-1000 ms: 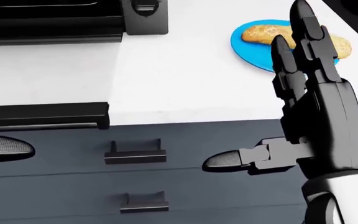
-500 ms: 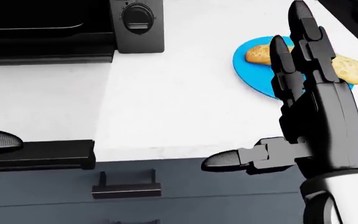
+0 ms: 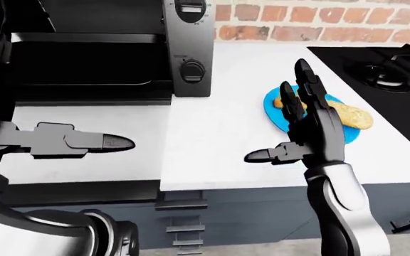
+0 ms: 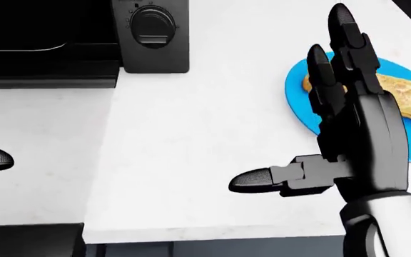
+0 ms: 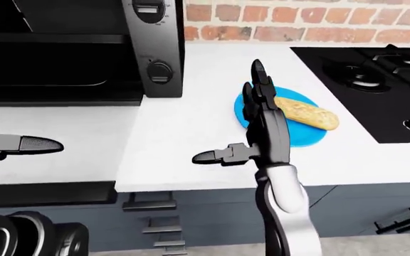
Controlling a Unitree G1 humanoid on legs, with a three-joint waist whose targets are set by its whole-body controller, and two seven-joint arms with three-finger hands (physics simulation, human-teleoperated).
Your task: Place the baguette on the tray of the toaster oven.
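Note:
The baguette [image 5: 304, 113] lies on a blue plate [image 5: 297, 136] on the white counter, right of the toaster oven [image 3: 191, 58]. The oven is black, its door [image 3: 84, 125] is folded down flat, and its inside is dark, so I cannot make out the tray. My right hand [image 4: 302, 115] is open, with its fingers pointing up and its thumb out to the left. It hovers over the plate's left part and hides the baguette's left end. My left hand [image 3: 112, 142] is open and empty above the folded-down door.
A black gas hob [image 3: 383, 74] lies right of the plate. A brick wall [image 5: 297, 26] runs behind the counter. Dark drawers with handles [image 3: 180, 202] sit below the counter edge. The oven's knobs [image 4: 152, 24] face me.
The camera has moved forward and up, so the oven, counter and plate slid down in the head view and the drawers dropped out of it. The right hand now overlaps the plate.

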